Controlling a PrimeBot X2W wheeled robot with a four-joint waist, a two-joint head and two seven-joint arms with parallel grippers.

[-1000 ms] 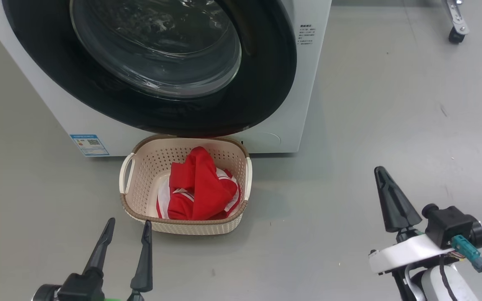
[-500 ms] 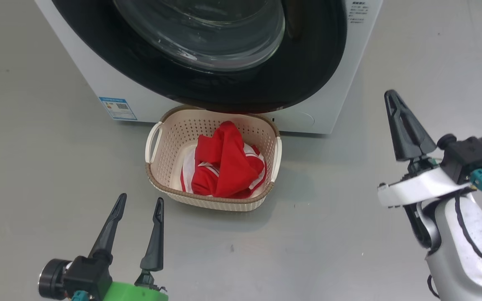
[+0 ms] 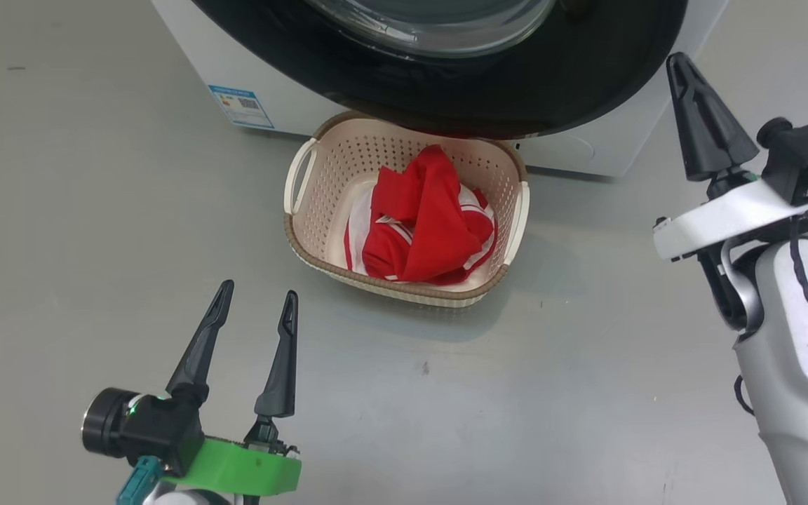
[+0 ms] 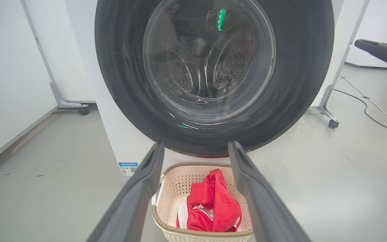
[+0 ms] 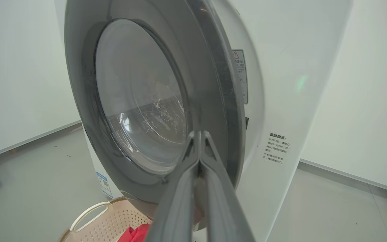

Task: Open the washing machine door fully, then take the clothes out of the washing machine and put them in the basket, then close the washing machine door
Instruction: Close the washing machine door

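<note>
Clothes [image 3: 425,224] lie in the basket [image 3: 337,189]. The right fingers [image 3: 705,133], clenched on nothing, have risen toward the washing machine door [image 3: 516,98], standing open. The left fingers [image 3: 202,344] are released.

Black tapered fingers [image 3: 202,344], green bracket [image 3: 236,470], pale forearm [image 3: 797,351].

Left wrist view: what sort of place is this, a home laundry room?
Probably a lab or test room, not a home: the washing machine stands on a bare grey floor, white partition panels on castors flank it, and a loose cable trails along the floor.
</note>
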